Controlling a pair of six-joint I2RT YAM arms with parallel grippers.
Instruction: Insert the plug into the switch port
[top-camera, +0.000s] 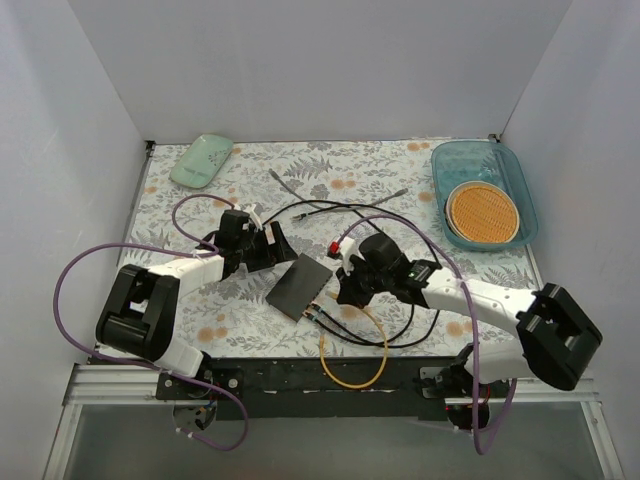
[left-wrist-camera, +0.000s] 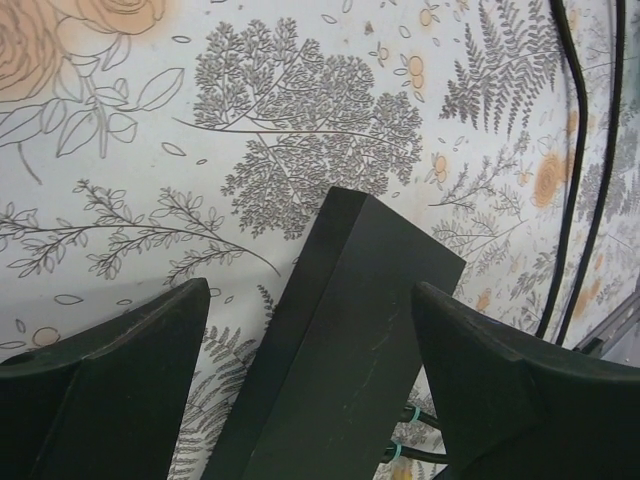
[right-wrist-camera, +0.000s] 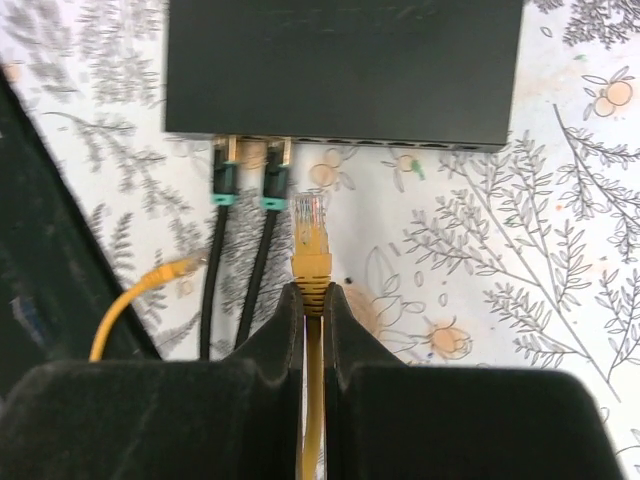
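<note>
The switch (top-camera: 300, 285) is a flat dark box lying at an angle on the floral table cover. My left gripper (top-camera: 268, 247) is open. In the left wrist view its fingers (left-wrist-camera: 130, 380) straddle one end of the switch (left-wrist-camera: 350, 340). My right gripper (right-wrist-camera: 312, 290) is shut on the ribbed boot of a yellow plug (right-wrist-camera: 310, 225). The plug points at the switch's socket row (right-wrist-camera: 400, 142) and stops a short gap from it. Two black cables with teal-banded plugs (right-wrist-camera: 225, 175) sit in the two sockets to the left.
The yellow cable loops toward the near table edge (top-camera: 350, 365), and its other plug (right-wrist-camera: 175, 268) lies loose on the cover. Black cables (top-camera: 340, 210) lie behind the switch. A teal tray (top-camera: 520, 180) with an orange disc is at the back right, and a pale green tray (top-camera: 200, 160) at the back left.
</note>
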